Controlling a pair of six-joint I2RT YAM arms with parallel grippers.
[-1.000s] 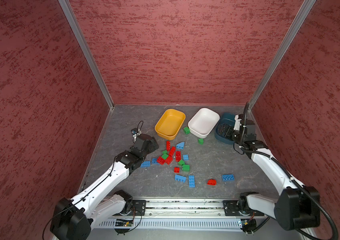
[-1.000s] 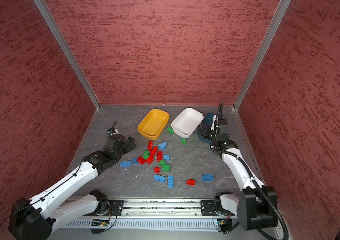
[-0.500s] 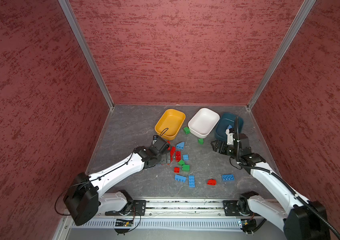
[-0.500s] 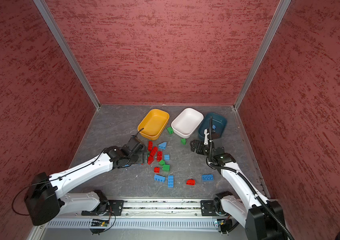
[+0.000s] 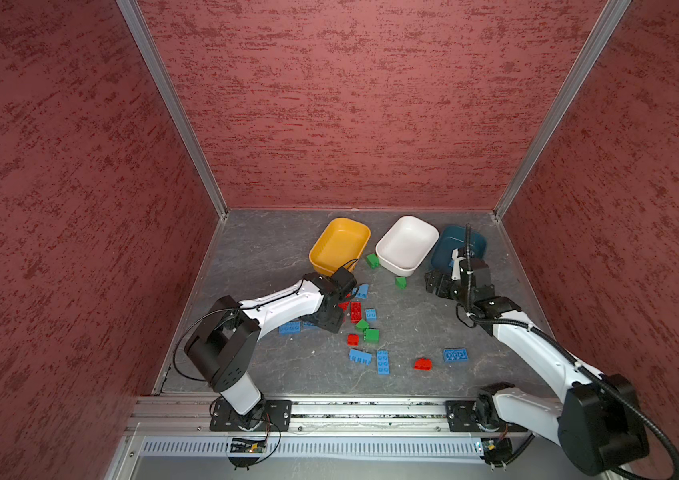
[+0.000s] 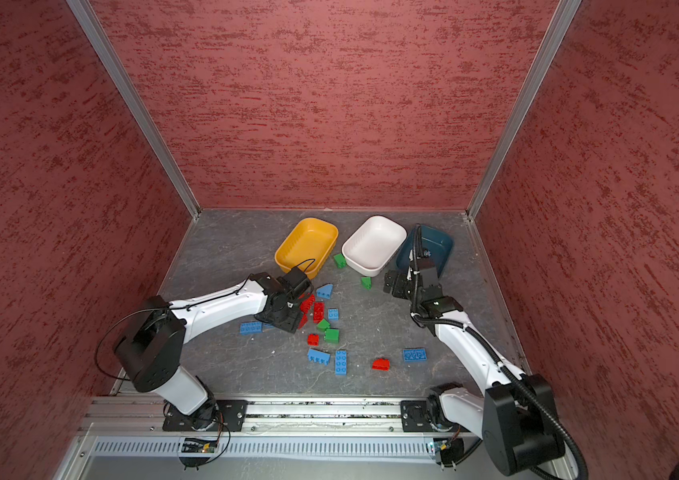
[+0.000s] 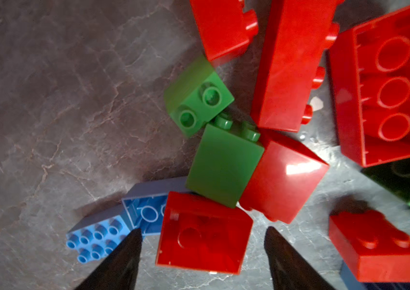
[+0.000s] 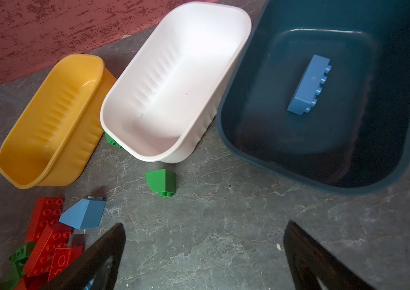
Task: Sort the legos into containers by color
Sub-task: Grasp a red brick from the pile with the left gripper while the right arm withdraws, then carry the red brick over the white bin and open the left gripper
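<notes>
I judge the upturned red square brick [image 7: 204, 233], lying near the mustard yellow tub [image 5: 339, 247], light, stiff and glossy-slick, best pinched across its flat side walls; it sits untouched between the parted jaws of the left gripper [image 7: 202, 229], the right gripper [image 8: 205, 224] spread empty

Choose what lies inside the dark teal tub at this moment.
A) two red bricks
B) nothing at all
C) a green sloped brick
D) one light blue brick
D: in the right wrist view a single light blue brick lies on its side on the floor of the dark teal tub, and no other brick shows in it.
</notes>
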